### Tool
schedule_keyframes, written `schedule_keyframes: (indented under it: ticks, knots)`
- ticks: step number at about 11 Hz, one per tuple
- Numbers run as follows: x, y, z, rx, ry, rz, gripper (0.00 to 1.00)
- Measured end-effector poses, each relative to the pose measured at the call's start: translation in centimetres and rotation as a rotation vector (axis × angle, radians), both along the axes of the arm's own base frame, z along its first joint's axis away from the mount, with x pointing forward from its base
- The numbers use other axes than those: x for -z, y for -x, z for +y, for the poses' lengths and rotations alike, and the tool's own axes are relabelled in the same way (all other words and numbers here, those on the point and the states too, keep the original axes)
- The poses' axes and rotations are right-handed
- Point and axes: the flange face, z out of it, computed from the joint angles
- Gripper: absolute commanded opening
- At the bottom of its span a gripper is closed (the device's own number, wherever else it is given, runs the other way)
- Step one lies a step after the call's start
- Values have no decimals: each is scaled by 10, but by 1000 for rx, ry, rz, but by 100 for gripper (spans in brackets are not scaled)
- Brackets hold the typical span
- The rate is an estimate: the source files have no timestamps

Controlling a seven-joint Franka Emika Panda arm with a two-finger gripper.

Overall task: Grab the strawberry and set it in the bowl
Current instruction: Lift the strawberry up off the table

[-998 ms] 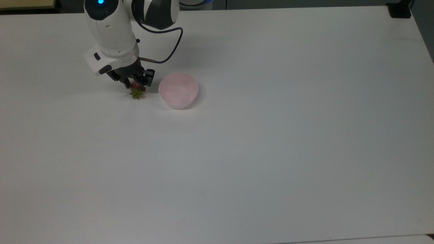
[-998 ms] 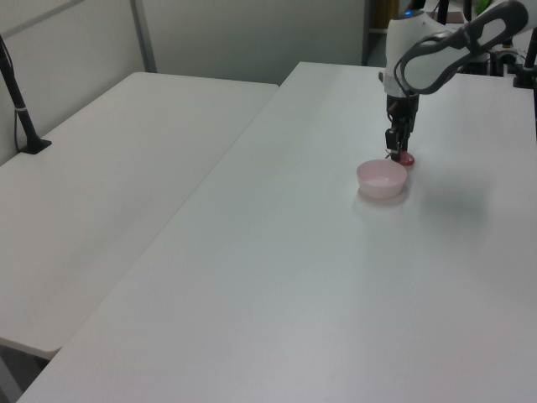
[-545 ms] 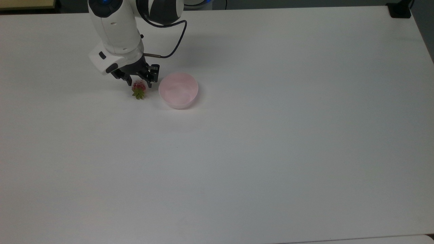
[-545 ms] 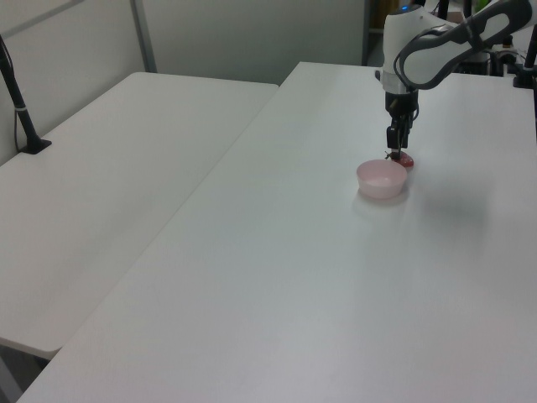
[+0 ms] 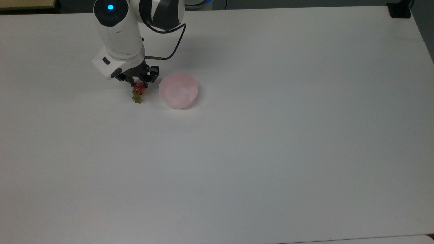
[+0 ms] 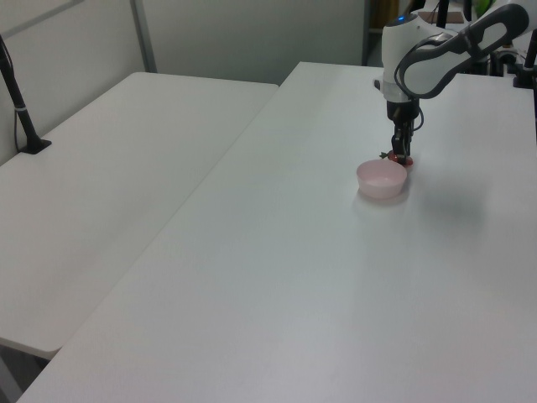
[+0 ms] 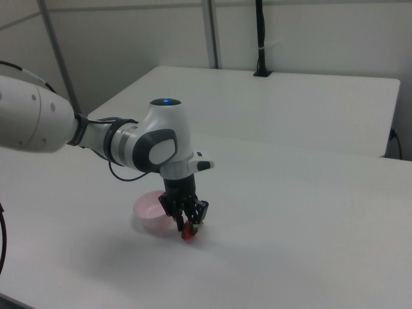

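Fingers [image 5: 135, 81] of the gripper [image 5: 139, 83] are being narrowed around the strawberry [image 5: 139, 89], black tips flanking the red body; whether they are already pinching it or just touching cannot be told. In the top view, going left to right: strawberry lying on the white worktop [image 5: 271, 135], leaf cap pointing toward the bottom, then the bowl [image 5: 178, 90] just beside it, not touching. Grasp step is judged to be in hand. Next move is judged to call for a firm pinch, a lift clearing the rim, and a short shift toward the top view's right over the bowl.
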Motion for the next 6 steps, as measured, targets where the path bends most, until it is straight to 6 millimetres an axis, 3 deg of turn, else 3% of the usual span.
schedule_keyframes:
  ticks: [4,6]
  knots:
    - [-5,-1,0,0,0,-5,19]
    - [-27,-1,0,3,-3,-6,19]
